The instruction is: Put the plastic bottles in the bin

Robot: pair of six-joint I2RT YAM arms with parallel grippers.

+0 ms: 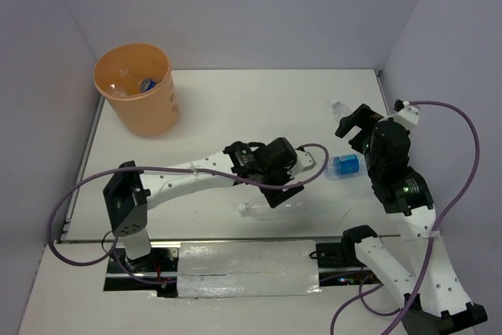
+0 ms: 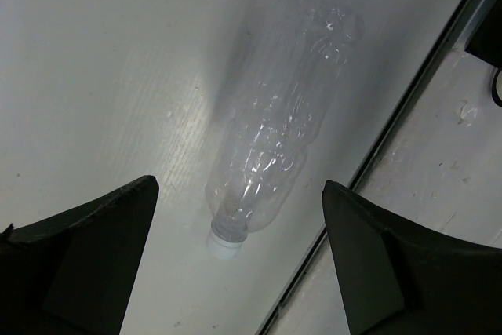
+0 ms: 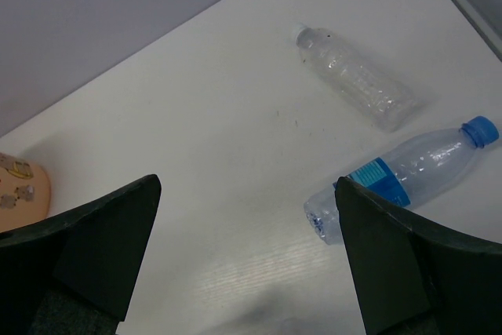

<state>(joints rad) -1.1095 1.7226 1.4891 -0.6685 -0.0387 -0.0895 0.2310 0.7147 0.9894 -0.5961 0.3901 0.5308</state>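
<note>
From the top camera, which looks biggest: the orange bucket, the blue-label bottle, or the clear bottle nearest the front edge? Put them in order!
1. orange bucket, by far the largest.
2 and 3. clear bottle and blue-label bottle: both are partly hidden, so I can't rank them.

A clear crinkled bottle (image 2: 278, 127) lies flat on the white bench (image 2: 102, 76) — pale cap (image 2: 225, 245) nearest, jaws spread wide either side.

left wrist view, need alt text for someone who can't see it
A clear crinkled bottle with a white cap lies on the white table, seen from above between the two dark fingers of the open left tool. A dark seam runs diagonally at right.
</note>
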